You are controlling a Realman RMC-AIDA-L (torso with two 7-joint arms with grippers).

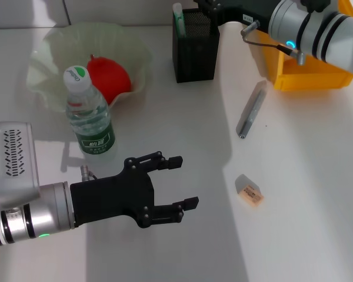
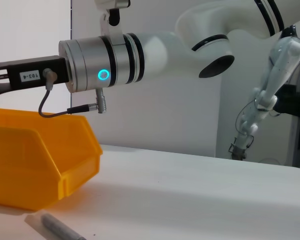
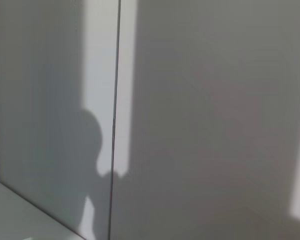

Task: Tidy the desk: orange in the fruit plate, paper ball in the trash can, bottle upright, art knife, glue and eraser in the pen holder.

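Observation:
A red-orange fruit point(image 1: 109, 77) lies in the pale wavy fruit plate point(image 1: 53, 41) at the back left. A clear bottle point(image 1: 89, 111) with a white cap stands upright in front of the plate. The black mesh pen holder point(image 1: 195, 47) holds a green-and-white glue stick point(image 1: 177, 14). A grey art knife point(image 1: 251, 109) lies on the desk, and it also shows in the left wrist view point(image 2: 60, 229). A small eraser point(image 1: 249, 192) lies nearer the front. My left gripper point(image 1: 184, 182) is open and empty, low over the desk in front of the bottle. My right gripper point(image 1: 215, 6) is above the pen holder. No paper ball shows.
A yellow bin point(image 1: 309, 75) stands at the back right, partly under my right arm point(image 1: 317, 29), and it also shows in the left wrist view point(image 2: 35, 165). The right wrist view shows only a wall and a corner of the desk. The white desk point(image 1: 182, 117) lies between the bottle and the knife.

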